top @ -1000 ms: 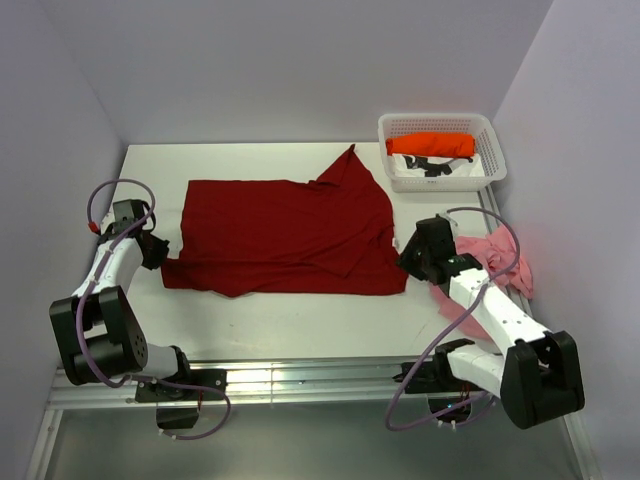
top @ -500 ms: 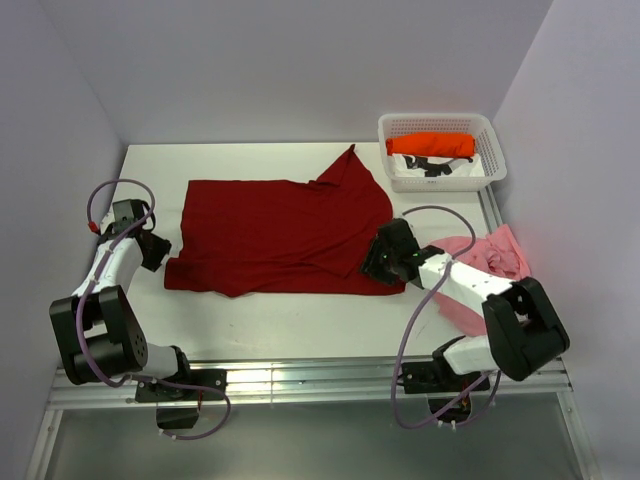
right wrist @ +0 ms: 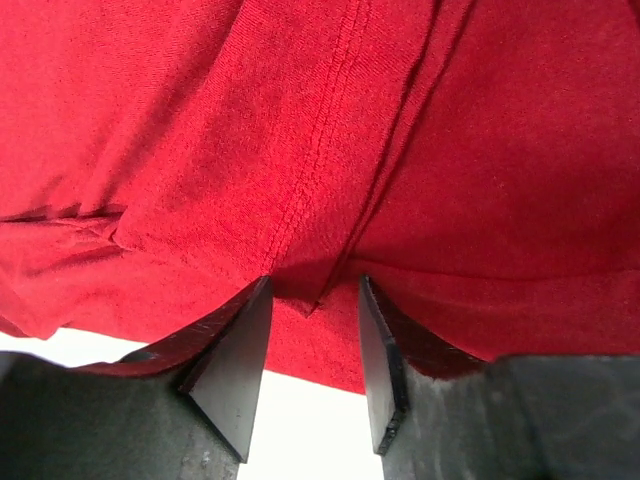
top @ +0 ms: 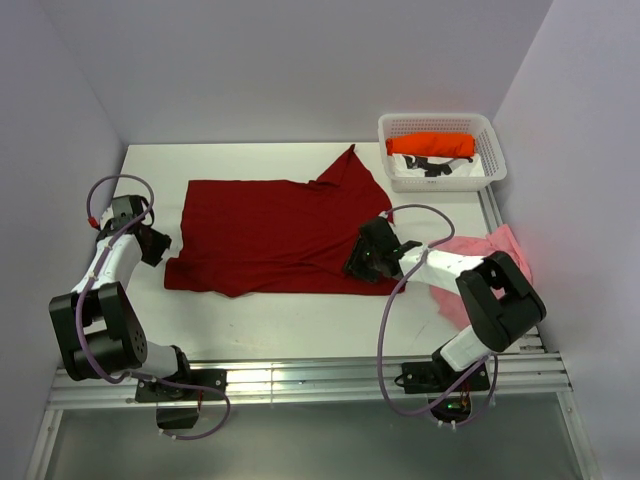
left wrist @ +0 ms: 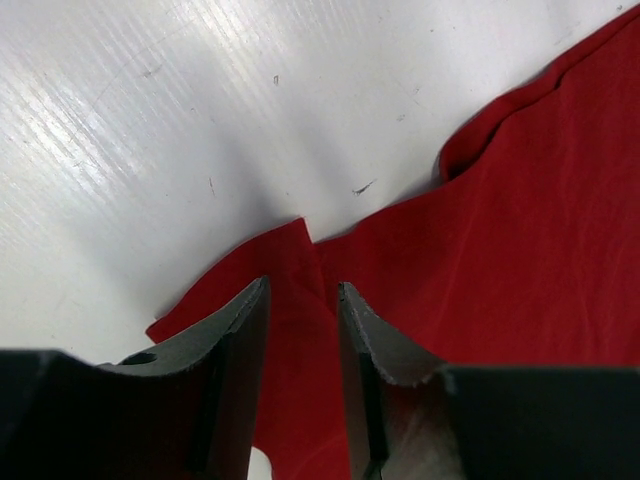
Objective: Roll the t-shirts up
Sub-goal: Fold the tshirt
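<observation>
Top external view: white basket point(top: 441, 121) at the upper right of the table point(top: 300, 320), holding a rolled orange shirt point(top: 432, 145) along its back side. Black and white stuff point(top: 445, 168) sits in front of it, can't tell what. Mid-frame the red shirt point(top: 280, 235) lies spread flat, not rolled. One corner pokes up toward the back wall, and the lower right part is folded over itself. At the right table edge the pink shirt point(top: 495, 250) is crumpled, partly hidden behind the right arm. At the red shirt's lower left corner sits the left gripper point(top: 158, 246). Over the folded flap at lower right is the right gripper point(top: 357, 262). Both are too small here to read how the jaws stand.

Left wrist view settles it for the left gripper point(left wrist: 302, 290). Its fingers are parted with a small gap and clamp no cloth. A pointed bit of red hem lies on the table at the tips and under the gap. Bare table fills the upper left of the frame, red cloth the right.

Right wrist view: the right gripper point(right wrist: 315, 285) is parted too, not clamped. A raised fold of the red shirt sits right between the tips. A double stitch line point(right wrist: 320, 150) runs diagonally down toward the gap, a detail the top view misses. A thin strip of white table shows at the bottom. The basket, orange shirt and pink shirt show in the top view only.
</observation>
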Robot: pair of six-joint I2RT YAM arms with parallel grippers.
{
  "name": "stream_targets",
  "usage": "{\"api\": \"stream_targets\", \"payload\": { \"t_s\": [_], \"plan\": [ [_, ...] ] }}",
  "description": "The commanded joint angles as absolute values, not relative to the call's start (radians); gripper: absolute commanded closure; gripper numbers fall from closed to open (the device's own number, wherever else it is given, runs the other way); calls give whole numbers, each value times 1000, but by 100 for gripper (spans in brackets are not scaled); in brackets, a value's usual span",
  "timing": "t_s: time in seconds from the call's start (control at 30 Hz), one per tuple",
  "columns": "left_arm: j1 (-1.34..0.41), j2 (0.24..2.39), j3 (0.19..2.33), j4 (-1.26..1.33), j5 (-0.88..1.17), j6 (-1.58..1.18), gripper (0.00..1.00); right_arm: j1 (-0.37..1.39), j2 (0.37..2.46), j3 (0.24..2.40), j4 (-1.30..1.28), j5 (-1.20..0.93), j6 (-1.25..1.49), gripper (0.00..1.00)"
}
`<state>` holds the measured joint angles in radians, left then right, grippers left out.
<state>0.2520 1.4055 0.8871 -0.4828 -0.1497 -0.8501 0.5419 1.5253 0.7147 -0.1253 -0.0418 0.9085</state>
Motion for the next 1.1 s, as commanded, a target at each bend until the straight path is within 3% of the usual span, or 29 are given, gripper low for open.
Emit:
{"api": "stream_targets", "payload": {
  "t_s": [0.0, 0.13, 0.17, 0.37, 1.07],
  "plan": [
    [250, 1407, 916, -462, -137, -834, 62, 555, 1535, 749, -81, -25, 937, 54],
    [252, 1410, 916, -459, -126, -834, 62, 560, 1545, 773, -97, -14, 943, 70],
    [250, 1410, 916, -460, -123, -833, 62, 560, 1545, 778, -103, -9, 942, 80],
    [252, 1397, 914, -459, -120, -827, 63, 558, 1534, 830, -140, -2, 933, 100],
    [241, 1385, 888, -445, -110, -821, 64, 564, 1832, 1298, -229, 46, 810, 100]
  ]
}}
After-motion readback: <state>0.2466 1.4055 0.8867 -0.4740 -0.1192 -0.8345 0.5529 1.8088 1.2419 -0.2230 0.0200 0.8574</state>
